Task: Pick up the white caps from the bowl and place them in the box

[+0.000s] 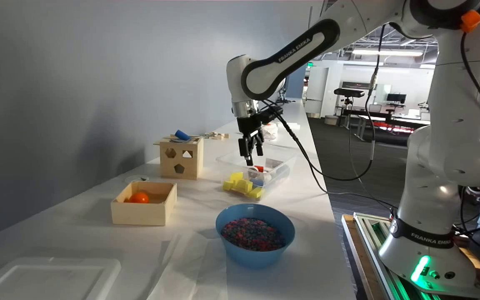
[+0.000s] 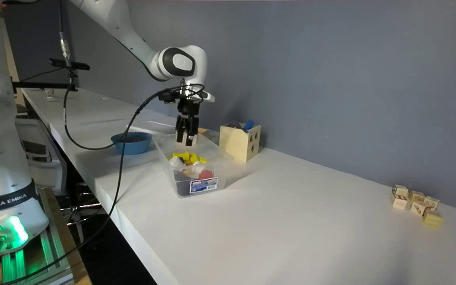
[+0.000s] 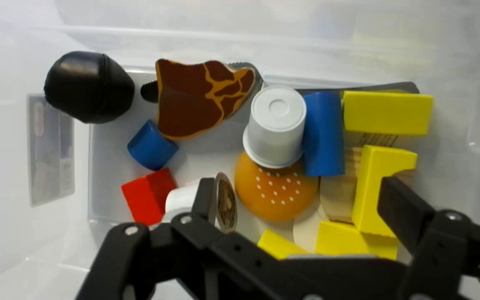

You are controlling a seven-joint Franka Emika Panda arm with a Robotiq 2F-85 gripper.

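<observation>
My gripper (image 1: 254, 156) is open and empty, pointing down over a clear plastic bin (image 2: 222, 180). In the wrist view its fingers (image 3: 302, 200) are wide apart. Two white cup-like caps lie in the bin. One white cap (image 3: 278, 112) stands bottom up against an orange bun and a blue cylinder. The other white cap (image 3: 181, 198) lies on its side with a brown printed lid, partly hidden behind the left finger. The light-wood box with holes (image 1: 180, 160) stands near the wall. A small translucent dish (image 1: 131, 179) is partly hidden behind a low tan box; its contents are unclear.
The bin also holds yellow blocks (image 3: 388, 112), a red block (image 3: 148, 196) and a black object (image 3: 88, 87). The low tan box (image 1: 138, 213) holds an orange item. A blue bowl (image 1: 256, 258) stands near the table edge. Letter blocks (image 2: 418, 202) lie by the wall.
</observation>
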